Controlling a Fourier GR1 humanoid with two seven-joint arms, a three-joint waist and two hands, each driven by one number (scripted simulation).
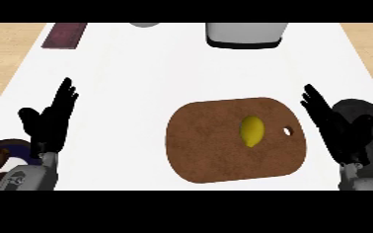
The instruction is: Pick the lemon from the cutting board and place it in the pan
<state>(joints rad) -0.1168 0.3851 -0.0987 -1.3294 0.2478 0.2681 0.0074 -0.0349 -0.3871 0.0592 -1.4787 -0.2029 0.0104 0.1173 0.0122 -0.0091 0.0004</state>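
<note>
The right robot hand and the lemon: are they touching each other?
Apart. The head view shows the right robot hand open beside the cutting board, with bare board between it and the lemon.

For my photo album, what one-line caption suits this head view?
A lemon lies on a brown cutting board while the open left hand and right hand rest either side.
</note>
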